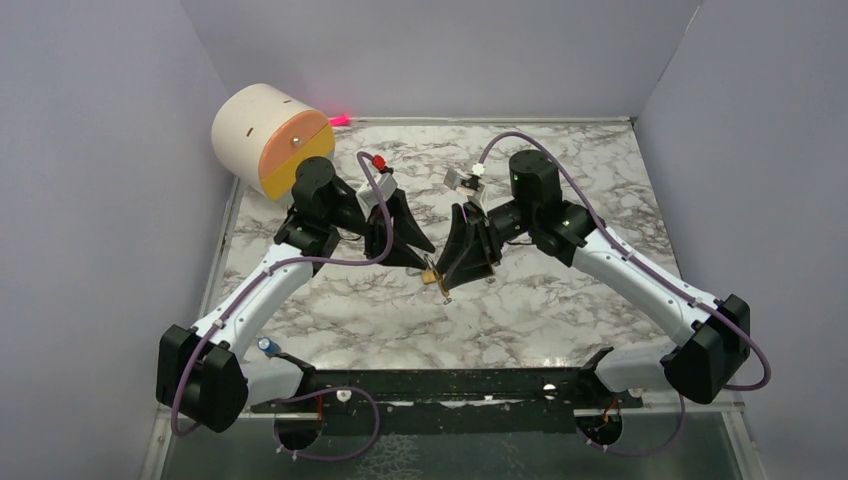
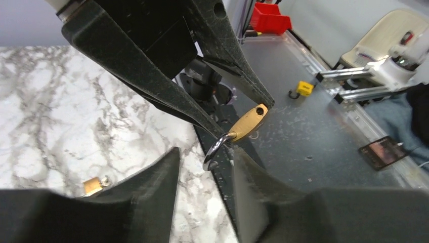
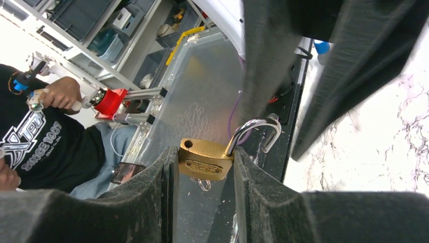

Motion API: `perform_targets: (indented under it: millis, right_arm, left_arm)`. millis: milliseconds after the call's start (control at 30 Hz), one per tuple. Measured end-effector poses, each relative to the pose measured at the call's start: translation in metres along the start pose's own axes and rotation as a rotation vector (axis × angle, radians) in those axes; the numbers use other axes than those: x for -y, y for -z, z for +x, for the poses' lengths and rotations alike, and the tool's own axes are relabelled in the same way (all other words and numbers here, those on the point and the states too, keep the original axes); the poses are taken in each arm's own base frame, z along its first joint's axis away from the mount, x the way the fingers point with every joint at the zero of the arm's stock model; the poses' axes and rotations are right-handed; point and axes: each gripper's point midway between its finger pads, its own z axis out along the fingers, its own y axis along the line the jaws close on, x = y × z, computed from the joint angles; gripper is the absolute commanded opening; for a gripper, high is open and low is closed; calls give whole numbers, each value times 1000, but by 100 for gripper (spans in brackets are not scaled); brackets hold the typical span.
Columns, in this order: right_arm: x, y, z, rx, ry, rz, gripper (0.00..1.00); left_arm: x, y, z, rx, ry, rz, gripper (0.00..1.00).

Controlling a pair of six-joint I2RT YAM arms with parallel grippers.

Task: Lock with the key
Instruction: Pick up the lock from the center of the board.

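Observation:
A brass padlock (image 3: 205, 161) with its silver shackle (image 3: 258, 126) swung open is pinched between the fingers of my right gripper (image 3: 205, 152). A small key ring (image 3: 205, 185) hangs under the lock body. In the top view the padlock (image 1: 432, 275) is held above the middle of the marble table (image 1: 560, 300), where both grippers meet. My left gripper (image 2: 205, 152) is open, its fingertips on either side of the shackle's free end (image 2: 212, 154). A small brass piece with a silver ring (image 2: 93, 185) lies on the table, half hidden by my left finger; I cannot tell if it is the key.
A cream cylinder with an orange face (image 1: 265, 135) stands at the back left corner. Grey walls close in the table on the left, back and right. A black rail (image 1: 450, 385) runs along the near edge between the arm bases.

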Motion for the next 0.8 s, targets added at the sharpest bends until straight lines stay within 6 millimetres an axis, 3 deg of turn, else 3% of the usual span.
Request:
perform_targets:
  millis: [67, 400, 600, 733, 800]
  right_arm:
    - [0, 0, 0, 0, 1, 0, 1]
    - [1, 0, 2, -5, -2, 4, 1]
    - [11, 2, 2, -5, 2, 85, 3]
    - [26, 5, -5, 5, -21, 218, 3]
    - [39, 9, -11, 16, -36, 325, 3]
  left_arm:
    - [0, 0, 2, -1, 8, 3, 0]
    - [1, 0, 4, -3, 10, 12, 0]
    - [2, 1, 5, -2, 11, 5, 0]
    - [-9, 6, 2, 13, 15, -58, 0]
    - [-24, 11, -1, 34, 16, -142, 0]
